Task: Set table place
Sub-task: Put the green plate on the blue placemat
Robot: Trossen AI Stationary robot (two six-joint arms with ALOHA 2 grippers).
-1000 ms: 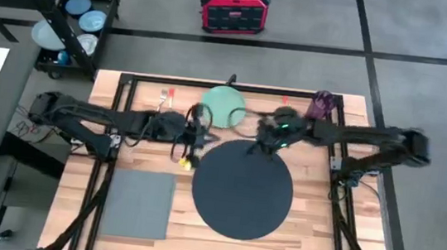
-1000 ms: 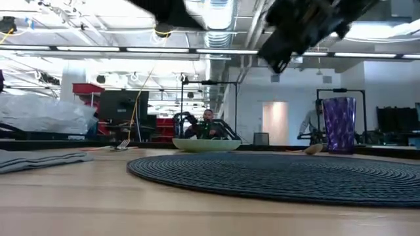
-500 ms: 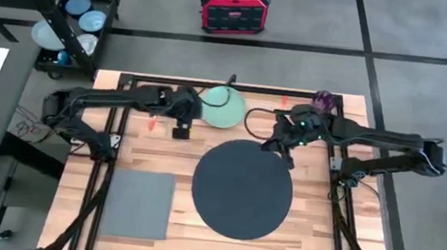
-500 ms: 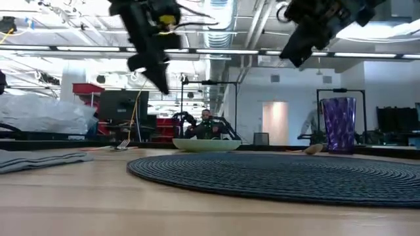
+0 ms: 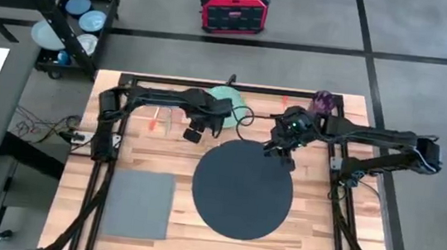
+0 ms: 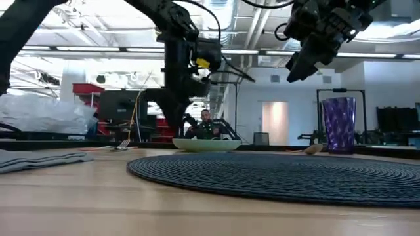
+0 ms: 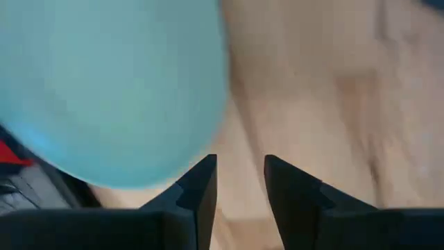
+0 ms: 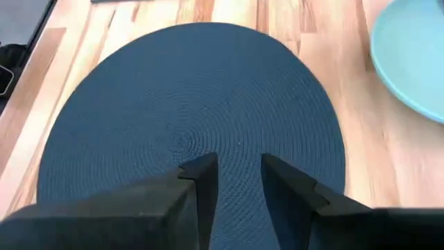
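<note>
At the desk's [image 5: 154,147] far edge, the left hand [image 5: 193,133], slightly parted and empty, nears the plate [image 5: 230,101]; next it must grip the rim.

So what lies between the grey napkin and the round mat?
Nothing: in the high view only a bare strip of the table separates the grey napkin from the round mat. They lie side by side, not touching.
</note>
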